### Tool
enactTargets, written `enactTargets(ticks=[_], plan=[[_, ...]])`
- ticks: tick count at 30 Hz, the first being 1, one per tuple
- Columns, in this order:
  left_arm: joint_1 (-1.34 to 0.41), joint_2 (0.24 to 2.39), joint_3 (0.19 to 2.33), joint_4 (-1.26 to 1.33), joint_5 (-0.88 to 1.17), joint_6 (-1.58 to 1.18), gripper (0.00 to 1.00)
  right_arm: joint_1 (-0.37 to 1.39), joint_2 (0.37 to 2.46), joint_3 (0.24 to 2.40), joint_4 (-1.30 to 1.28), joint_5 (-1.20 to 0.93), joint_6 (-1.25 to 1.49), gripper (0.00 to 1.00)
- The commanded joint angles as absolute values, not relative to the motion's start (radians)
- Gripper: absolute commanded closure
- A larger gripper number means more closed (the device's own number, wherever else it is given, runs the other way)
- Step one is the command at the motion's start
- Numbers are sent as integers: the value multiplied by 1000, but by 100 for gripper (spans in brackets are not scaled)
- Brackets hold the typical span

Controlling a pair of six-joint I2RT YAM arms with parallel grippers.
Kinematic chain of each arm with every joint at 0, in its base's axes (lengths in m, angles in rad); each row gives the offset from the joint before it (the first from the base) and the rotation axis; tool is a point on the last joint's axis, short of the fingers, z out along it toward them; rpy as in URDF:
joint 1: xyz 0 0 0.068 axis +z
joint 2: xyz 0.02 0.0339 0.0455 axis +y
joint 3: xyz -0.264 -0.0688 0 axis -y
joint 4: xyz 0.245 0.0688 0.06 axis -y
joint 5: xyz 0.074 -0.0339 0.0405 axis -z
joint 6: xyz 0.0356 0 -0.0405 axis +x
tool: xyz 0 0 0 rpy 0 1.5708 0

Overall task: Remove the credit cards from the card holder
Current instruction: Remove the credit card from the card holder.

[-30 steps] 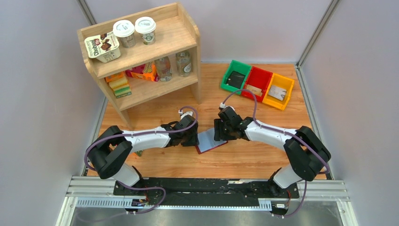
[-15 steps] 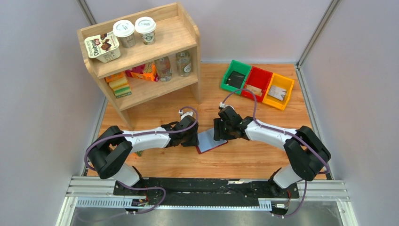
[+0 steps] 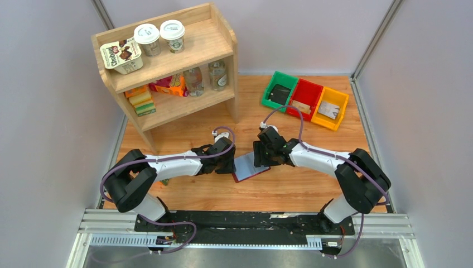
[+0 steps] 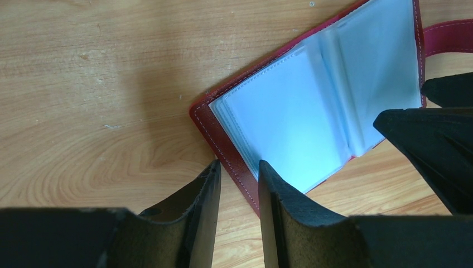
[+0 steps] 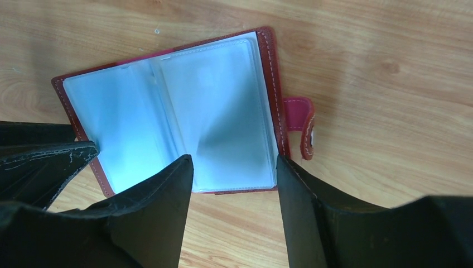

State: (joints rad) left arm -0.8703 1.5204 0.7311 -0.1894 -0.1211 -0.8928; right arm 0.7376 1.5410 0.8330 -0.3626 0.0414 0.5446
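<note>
The maroon card holder (image 3: 249, 166) lies open and flat on the table, grey clear sleeves up. It shows in the left wrist view (image 4: 312, 111) and the right wrist view (image 5: 167, 106), snap tab (image 5: 301, 125) to the side. No card shows clearly in the sleeves. My left gripper (image 3: 230, 163) stands at its left edge, jaws narrowly open astride the red border (image 4: 237, 167). My right gripper (image 3: 261, 158) is open over the right half (image 5: 234, 162). A black card (image 3: 279, 94) and a greyish card (image 3: 329, 110) lie in bins at the back right.
A green bin (image 3: 285, 76), a red bin (image 3: 310, 84) and a yellow bin (image 3: 336, 92) stand in a row at the back right. A wooden shelf (image 3: 167, 61) with cups, bottles and boxes stands at the back left. Grey walls enclose the table.
</note>
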Motion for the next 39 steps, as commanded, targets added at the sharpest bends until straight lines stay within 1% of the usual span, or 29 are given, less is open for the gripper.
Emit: enactTargets(ticks=[1, 9, 20, 28, 39], plan=[[-882, 1542, 707, -227, -115, -902, 61, 742, 1499, 839, -371, 101, 528, 40], [-887, 1540, 707, -229, -114, -902, 61, 753, 1535, 845, -351, 48, 522, 43], [-890, 1542, 710, -224, -109, -900, 61, 765, 1572, 862, -347, 17, 508, 45], [-891, 1548, 712, -219, -104, -902, 61, 785, 1529, 848, -256, -126, 506, 49], [-891, 1540, 698, -206, -103, -913, 61, 804, 1448, 836, -172, -230, 531, 49]])
